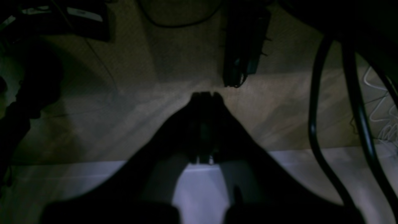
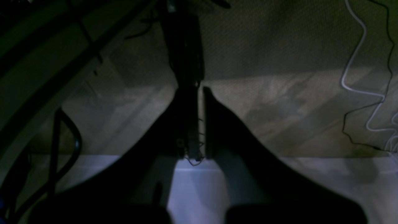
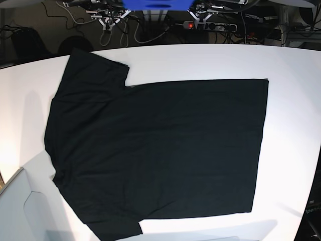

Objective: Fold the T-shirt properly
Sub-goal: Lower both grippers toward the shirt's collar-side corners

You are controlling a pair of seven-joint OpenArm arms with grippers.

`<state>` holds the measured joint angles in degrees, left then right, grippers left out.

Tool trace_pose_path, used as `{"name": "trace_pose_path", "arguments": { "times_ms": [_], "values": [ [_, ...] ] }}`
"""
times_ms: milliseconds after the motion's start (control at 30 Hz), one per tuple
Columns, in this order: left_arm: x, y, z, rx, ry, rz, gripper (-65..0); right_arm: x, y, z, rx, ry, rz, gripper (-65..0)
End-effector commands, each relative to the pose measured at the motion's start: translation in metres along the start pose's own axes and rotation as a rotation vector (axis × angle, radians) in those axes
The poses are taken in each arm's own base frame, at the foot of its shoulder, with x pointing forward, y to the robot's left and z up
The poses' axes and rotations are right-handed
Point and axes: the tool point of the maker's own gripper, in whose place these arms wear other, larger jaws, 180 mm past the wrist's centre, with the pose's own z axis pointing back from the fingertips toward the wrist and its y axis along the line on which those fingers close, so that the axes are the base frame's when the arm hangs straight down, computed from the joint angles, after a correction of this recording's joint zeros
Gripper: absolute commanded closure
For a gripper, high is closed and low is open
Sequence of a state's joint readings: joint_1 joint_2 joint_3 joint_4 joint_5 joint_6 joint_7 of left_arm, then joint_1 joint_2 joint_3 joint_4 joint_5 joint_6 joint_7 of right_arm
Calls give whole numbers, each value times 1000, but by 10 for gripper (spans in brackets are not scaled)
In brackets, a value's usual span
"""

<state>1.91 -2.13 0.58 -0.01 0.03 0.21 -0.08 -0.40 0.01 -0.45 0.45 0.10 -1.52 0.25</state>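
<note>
We see a white table [image 3: 291,65] filling most of the base view, brightly lit. Beyond its far edge, along the top of the frame, dark floor holds tangled cables [image 3: 130,30] and a power strip [image 3: 210,25] with a red light. In both wrist views, dim tan floor [image 1: 124,102] lies past the table edge, with a white cable [image 2: 354,71] at upper right.
</note>
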Motion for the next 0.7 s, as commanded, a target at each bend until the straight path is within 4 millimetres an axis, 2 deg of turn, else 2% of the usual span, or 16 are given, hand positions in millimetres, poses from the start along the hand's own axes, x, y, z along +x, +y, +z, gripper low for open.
{"name": "trace_pose_path", "arguments": {
  "times_ms": [0,133,267,567,667],
  "values": [
    [-2,6,0,10,3,-3,-2,-11,3,0,25,19,2,0],
    [-2,9,1,15,3,-3,-2,-19,0,0,21,31,2,0],
    [-1,20,2,31,1,9,-2,-28,0,0,21,45,-1,0],
    [-1,15,1,22,3,-3,-2,-27,-1,0,19,44,1,0],
    [-7,15,1,22,4,10,-2,-27,-13,1,1,44,2,0]
  ]
}}
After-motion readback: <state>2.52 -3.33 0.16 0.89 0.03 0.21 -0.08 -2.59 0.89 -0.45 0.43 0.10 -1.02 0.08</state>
